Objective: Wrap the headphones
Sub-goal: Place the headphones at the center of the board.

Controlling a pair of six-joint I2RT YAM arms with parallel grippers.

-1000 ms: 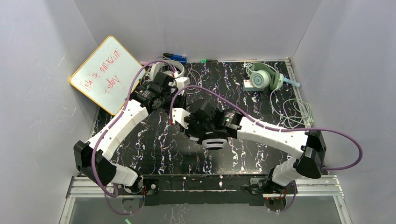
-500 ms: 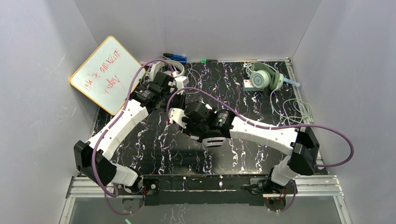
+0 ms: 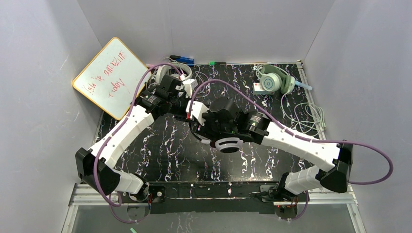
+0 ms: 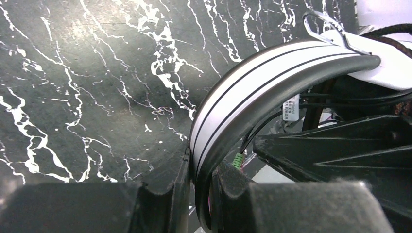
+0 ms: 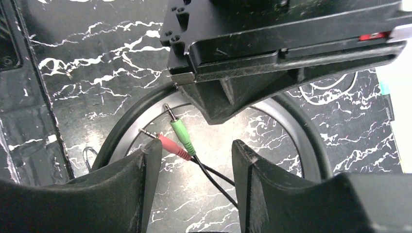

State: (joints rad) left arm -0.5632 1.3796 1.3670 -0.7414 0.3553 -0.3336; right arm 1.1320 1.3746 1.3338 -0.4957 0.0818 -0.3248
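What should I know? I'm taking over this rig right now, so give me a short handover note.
Left gripper: shut on the headband of the black-and-white headset, mid-table.
Right gripper: open, that headset's pink and green plugs loose between its jaws.
Mint-green headset: far right, pale cable sprawled loose.
Grey headset: far left, half hidden.
Done: none visibly wrapped.
To do: all three.

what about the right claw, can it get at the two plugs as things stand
Probably yes. The right claw is open, with the green plug and pink plug right between its fingers and nothing blocking. The left claw, clamped on the headband, sits just beyond them.
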